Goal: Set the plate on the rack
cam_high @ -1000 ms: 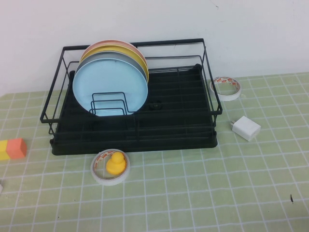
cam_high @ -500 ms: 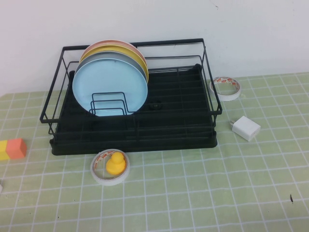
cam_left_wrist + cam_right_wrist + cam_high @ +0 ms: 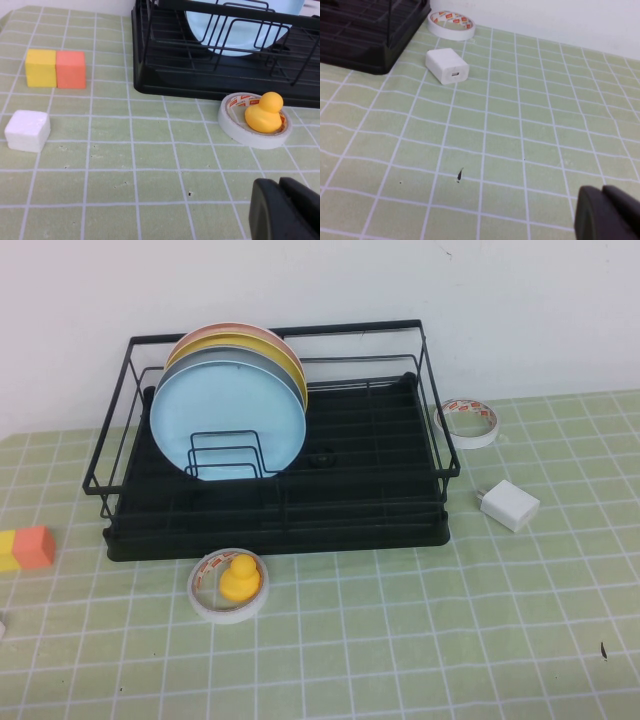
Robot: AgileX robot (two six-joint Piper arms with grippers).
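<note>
The light blue plate stands upright in the black wire rack, at the front of a row of plates, against the wire dividers. Its lower part also shows in the left wrist view. Neither arm shows in the high view. My left gripper is shut and empty, high over the table near the front left, well apart from the rack. My right gripper is shut and empty over the table at the front right.
A grey plate, a yellow plate and a pinkish one stand behind the blue plate. A tape roll with a yellow duck lies before the rack. A white charger, another tape roll, yellow and orange blocks and a white block lie around.
</note>
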